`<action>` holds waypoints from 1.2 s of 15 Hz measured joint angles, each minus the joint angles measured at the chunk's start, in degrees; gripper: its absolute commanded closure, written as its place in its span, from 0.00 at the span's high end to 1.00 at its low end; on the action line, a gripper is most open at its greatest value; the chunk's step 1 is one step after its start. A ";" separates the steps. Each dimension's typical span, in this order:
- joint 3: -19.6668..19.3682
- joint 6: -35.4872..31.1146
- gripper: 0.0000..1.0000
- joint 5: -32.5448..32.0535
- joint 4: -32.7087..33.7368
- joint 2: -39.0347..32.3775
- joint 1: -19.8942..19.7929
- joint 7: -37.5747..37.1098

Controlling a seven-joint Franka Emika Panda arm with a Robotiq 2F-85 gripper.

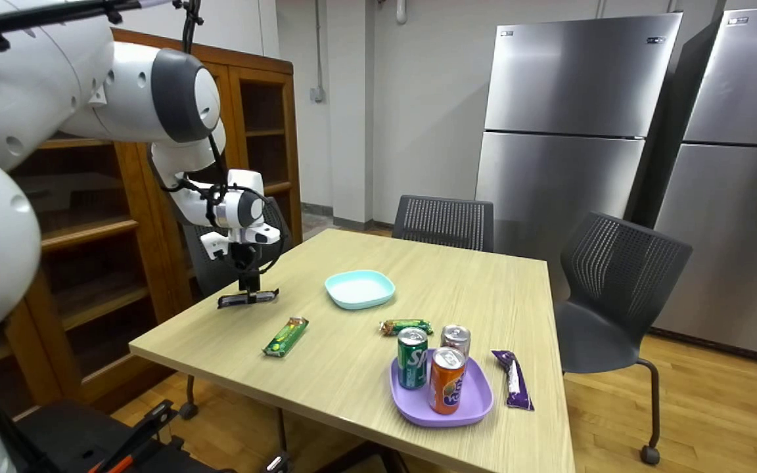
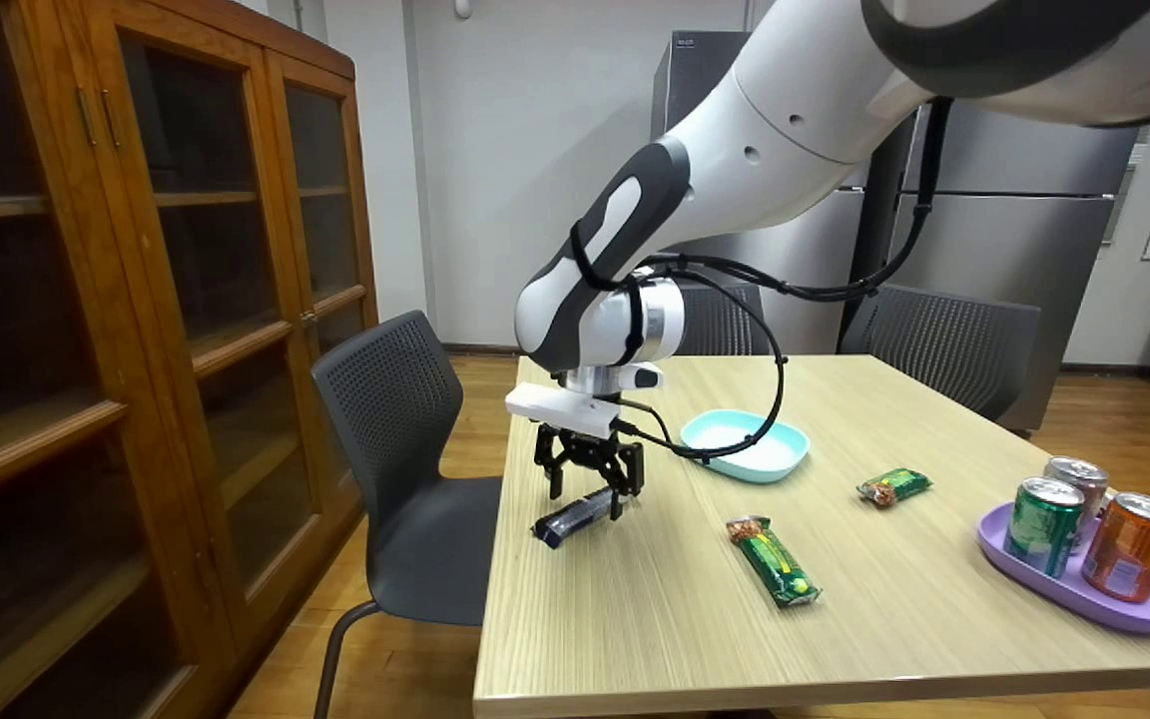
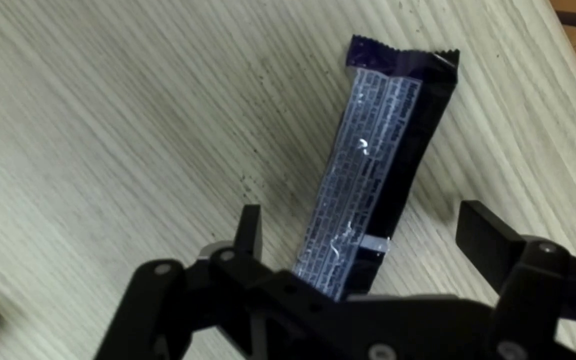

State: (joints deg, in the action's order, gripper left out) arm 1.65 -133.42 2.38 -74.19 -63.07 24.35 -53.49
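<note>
Spread wide and empty, the pincer (image 3: 360,218) straddles a glossy bar (image 3: 370,170) that could skid from an off-centre pinch.

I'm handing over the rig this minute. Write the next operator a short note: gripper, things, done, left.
Gripper: open, nothing held; in the wrist view the jaws stand either side of the dark bar.
Things: dark bar lying on the table, near its edge. Green bar nearer the gripper; second green bar between the blue plate and the purple tray. Cans on that tray, purple bar beside it.
Done: gripper is over the dark bar, jaws wide.
Left: dark bar not yet gripped or lifted.
</note>
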 measured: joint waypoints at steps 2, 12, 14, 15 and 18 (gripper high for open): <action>0.00 0.00 0.66 0.00 1.85 -1.26 0.00 -0.47; -0.10 0.06 0.06 0.00 6.86 -2.86 -0.10 -1.16; -0.11 0.07 0.06 0.00 7.58 -2.73 -0.30 -1.14; -0.13 0.10 0.06 0.00 7.75 -2.47 -0.45 -1.07; -0.22 0.14 0.06 -0.03 7.75 -1.06 -1.24 -0.78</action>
State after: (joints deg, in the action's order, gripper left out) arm 1.44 -133.28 2.36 -66.45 -64.13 23.11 -54.27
